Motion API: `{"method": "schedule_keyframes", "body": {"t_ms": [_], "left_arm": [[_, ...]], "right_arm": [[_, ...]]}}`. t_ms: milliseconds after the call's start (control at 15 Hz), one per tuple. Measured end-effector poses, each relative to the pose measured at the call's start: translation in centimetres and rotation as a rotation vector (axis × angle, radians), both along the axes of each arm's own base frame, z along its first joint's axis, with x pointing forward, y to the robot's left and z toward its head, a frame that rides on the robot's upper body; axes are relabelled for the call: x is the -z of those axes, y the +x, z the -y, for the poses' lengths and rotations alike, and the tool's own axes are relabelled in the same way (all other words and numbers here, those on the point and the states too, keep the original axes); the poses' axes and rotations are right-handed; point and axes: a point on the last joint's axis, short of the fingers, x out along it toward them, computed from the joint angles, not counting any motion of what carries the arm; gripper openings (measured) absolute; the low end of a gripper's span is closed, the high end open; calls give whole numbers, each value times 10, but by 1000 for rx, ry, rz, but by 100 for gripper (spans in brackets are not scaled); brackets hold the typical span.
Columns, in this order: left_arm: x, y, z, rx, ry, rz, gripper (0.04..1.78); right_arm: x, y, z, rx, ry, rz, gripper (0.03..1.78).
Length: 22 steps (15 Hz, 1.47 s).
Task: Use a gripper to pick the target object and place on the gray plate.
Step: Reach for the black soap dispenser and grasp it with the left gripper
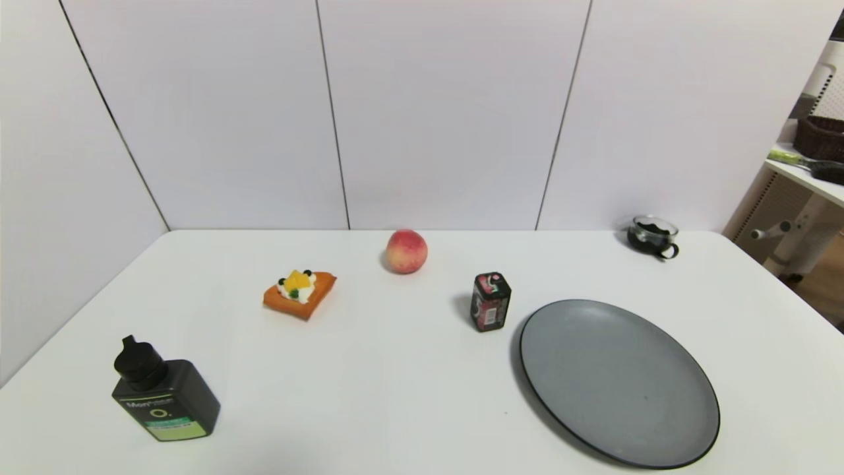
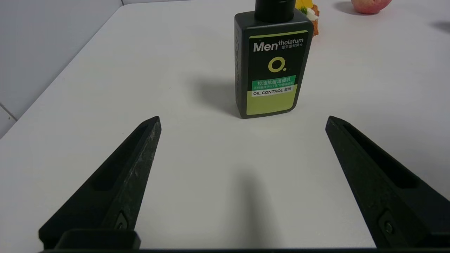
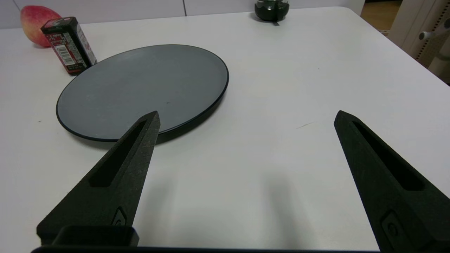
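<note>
The dark charcoal bottle (image 1: pixel 163 396) with a black spouted cap and green label stands upright at the table's front left. In the left wrist view the bottle (image 2: pixel 272 66) stands a short way ahead of my left gripper (image 2: pixel 243 119), which is open and empty, apart from it. The gray plate (image 1: pixel 616 379) lies flat at the front right. In the right wrist view my right gripper (image 3: pixel 246 117) is open and empty over bare table beside the plate (image 3: pixel 140 86). Neither gripper shows in the head view.
A small red-black tin (image 1: pixel 490 301) stands just left of the plate. A peach (image 1: pixel 406 251) and an orange cake slice (image 1: pixel 300 291) sit farther back. A small glass cup (image 1: pixel 652 236) is at the back right. A white desk (image 1: pixel 808 178) stands beyond the table's right edge.
</note>
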Motion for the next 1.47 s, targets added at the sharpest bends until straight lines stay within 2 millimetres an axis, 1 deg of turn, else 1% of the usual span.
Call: {"method": "schedule_keyframes", "body": {"t_ms": [1000, 1200, 1333, 1467], "left_arm": [[0, 0, 0, -15, -20, -1, 169], [0, 0, 0, -12, 4, -19, 169], [-4, 3, 0, -7, 26, -52, 169], [-18, 6, 0, 21, 41, -80, 169]], "right_arm": [[0, 0, 0, 0, 0, 0, 171], [0, 0, 0, 0, 0, -1, 171], [0, 0, 0, 0, 0, 0, 171], [0, 0, 0, 0, 0, 0, 171]]}}
